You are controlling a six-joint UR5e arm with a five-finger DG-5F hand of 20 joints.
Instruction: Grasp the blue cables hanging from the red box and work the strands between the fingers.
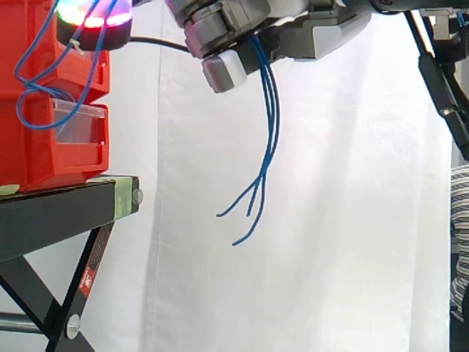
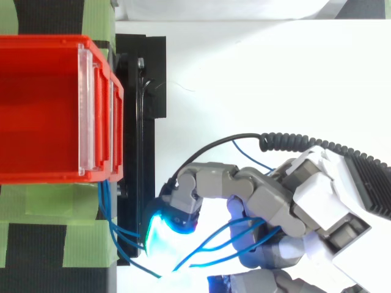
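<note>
Blue cables [image 1: 272, 125] come out of the red bin [image 1: 44, 147] at the left, loop in front of it and rise to my hand [image 1: 242, 22] at the top. The hand is curled round them: several strands pass between its fingers and dangle free below, ending in mid-air beside the stand. One glowing fingertip [image 1: 94, 18] is clear of the bin's upper front. From above, the hand [image 2: 317, 189] reaches in from the lower right, a cyan fingertip [image 2: 160, 227] sits next to the stand's edge, and the blue strands [image 2: 201, 245] run under the bent fingers towards the bin [image 2: 36, 110].
The bins stand on a black stand [image 1: 66, 202] with green tape [image 2: 55, 232] on its top. A white curtain hangs behind. A person's striped sleeve [image 1: 460, 220] is at the right edge, next to a black tripod leg [image 1: 440, 81].
</note>
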